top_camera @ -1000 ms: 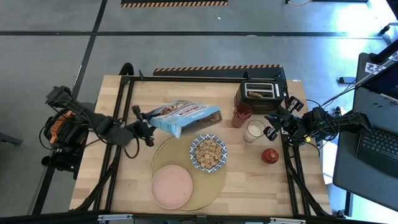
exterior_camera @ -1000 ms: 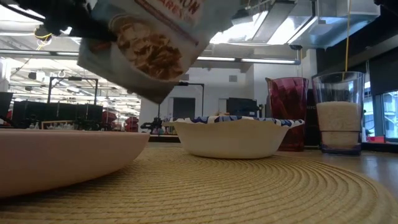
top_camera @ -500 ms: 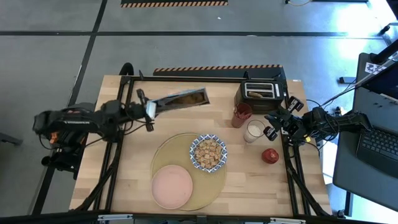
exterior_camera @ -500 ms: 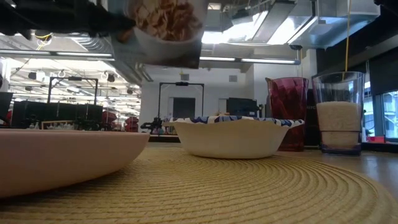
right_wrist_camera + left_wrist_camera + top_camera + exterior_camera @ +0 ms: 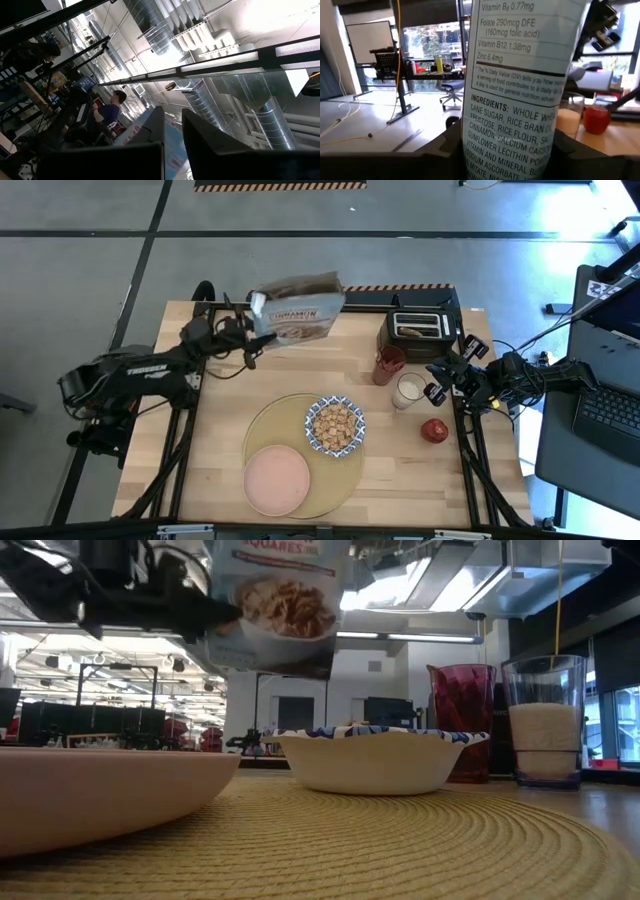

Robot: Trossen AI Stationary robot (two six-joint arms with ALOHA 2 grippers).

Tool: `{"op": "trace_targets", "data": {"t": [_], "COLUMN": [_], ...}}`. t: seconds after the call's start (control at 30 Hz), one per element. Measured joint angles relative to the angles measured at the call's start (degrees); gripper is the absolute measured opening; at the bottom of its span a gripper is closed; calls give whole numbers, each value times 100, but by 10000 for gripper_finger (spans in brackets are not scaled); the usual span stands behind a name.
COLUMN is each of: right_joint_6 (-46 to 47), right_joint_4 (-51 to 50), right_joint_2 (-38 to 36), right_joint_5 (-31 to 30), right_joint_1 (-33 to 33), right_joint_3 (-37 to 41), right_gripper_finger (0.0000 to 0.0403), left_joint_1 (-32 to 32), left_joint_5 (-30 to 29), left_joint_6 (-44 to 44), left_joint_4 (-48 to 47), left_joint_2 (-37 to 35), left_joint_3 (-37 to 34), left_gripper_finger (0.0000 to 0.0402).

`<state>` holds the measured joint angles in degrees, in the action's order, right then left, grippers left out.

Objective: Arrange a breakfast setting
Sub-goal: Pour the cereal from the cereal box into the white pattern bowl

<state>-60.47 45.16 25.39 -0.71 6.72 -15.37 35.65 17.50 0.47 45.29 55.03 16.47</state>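
Observation:
My left gripper (image 5: 252,320) is shut on the blue cereal box (image 5: 298,310), held in the air over the table's far left part; the box also shows in the low view (image 5: 280,600). The patterned bowl (image 5: 335,426), filled with cereal, and the pink plate (image 5: 277,480) sit on the round tan placemat (image 5: 300,410). The milk glass (image 5: 408,390), red cup (image 5: 389,363) and red apple (image 5: 434,430) stand on the table to its right. A toast slice (image 5: 410,333) sits in the toaster. My right gripper (image 5: 440,380) waits open beside the glass. My left gripper pinches the box between its two fingers (image 5: 445,150), one on each broad face, with the narrow ingredients panel (image 5: 510,125) between them. The fingers come level from the table's left. The box is lifted clear and stands nearly upright, its front tipped a little upward.
The black toaster (image 5: 420,330) stands at the far right, next to the red cup. Bare wood lies left of the placemat and along the far edge under the box. Dark frame rails run down both sides of the table.
My left gripper has gone from beside the bowl toward the table's far edge and turned, still shut on the cereal box. The box, a second ago tipped over with its open end toward the bowl, now stands nearly upright, farther from the bowl.

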Motion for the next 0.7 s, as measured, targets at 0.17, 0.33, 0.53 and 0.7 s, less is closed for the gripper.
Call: {"op": "trace_targets", "data": {"t": [0.17,0.33,0.53,0.7], "right_joint_6": [0,-2,-4,2], "right_joint_4": [20,22,20,-43], "right_joint_2": [0,-1,-2,-2], "right_joint_5": [1,0,5,16], "right_joint_1": [0,2,2,1], "right_joint_3": [0,2,0,0], "right_gripper_finger": [37,37,37,37], "left_joint_1": [480,731,714,724], "left_joint_5": [601,1210,1745,1954], "left_joint_6": [-233,-693,-809,-1103], "left_joint_4": [1296,2371,2474,2425], "left_joint_2": [1371,2668,4062,4807], "left_joint_3": [4,498,1523,2214], "left_gripper_finger": [154,154,154,154]}}
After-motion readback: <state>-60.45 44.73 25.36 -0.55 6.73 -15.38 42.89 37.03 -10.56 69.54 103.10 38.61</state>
